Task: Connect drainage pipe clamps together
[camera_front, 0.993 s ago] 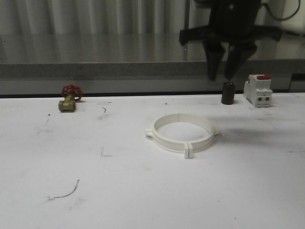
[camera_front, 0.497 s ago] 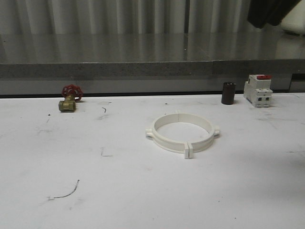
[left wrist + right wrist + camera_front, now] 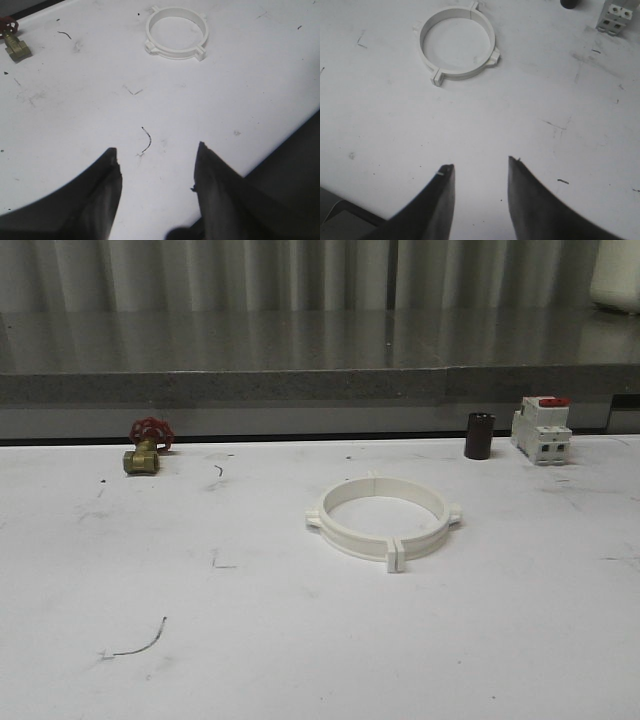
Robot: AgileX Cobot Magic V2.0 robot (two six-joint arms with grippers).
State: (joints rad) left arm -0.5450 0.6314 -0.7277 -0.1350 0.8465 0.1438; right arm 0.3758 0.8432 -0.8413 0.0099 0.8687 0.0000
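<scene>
The two white drainage pipe clamps (image 3: pixel 384 520) lie joined as one ring flat on the white table, right of centre, with small tabs sticking out at the seams. The same ring of drainage pipe clamps (image 3: pixel 176 32) appears far off in the left wrist view, and as the drainage pipe clamps (image 3: pixel 456 43) in the right wrist view. My left gripper (image 3: pixel 157 149) is open above bare table near the front edge, nothing between its dark fingers. My right gripper (image 3: pixel 481 162) is open too, empty, well short of the ring.
A brass valve with a red handwheel (image 3: pixel 146 446) sits at the back left. A dark cylinder (image 3: pixel 479 435) and a white red-topped breaker (image 3: pixel 541 428) stand at the back right. A grey ledge (image 3: pixel 300 385) runs behind the table. Thin dark scrap (image 3: pixel 138 644) lies front left.
The right arm, which hung over the back right of the table a second ago, has risen and left the front view. The ring has not moved.
</scene>
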